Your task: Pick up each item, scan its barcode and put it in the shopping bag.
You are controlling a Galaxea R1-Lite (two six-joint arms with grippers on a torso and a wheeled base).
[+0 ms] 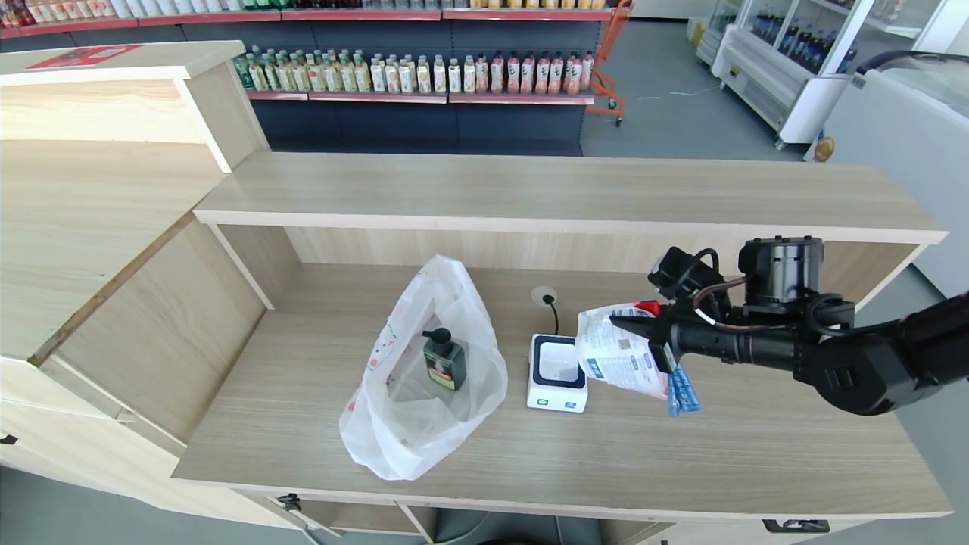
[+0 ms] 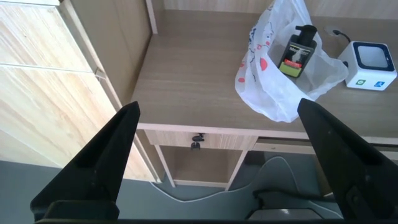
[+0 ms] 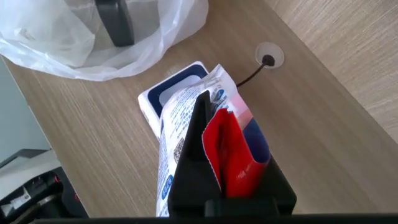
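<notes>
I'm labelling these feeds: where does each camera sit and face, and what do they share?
Head view: on the head, facing forward and down at the counter; the right gripper shows, holding a pouch.
Left wrist view: on the left wrist off the counter's near edge, facing the shopping bag; open left gripper frames it.
Right wrist view: on the right wrist, facing down the right gripper at pouch and scanner.
Shared: shopping bag and scanner, in all three.

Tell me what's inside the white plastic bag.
A dark pump bottle stands inside the bag. The crumpled plastic hides the bag's bottom, so anything else there cannot be seen.
</notes>
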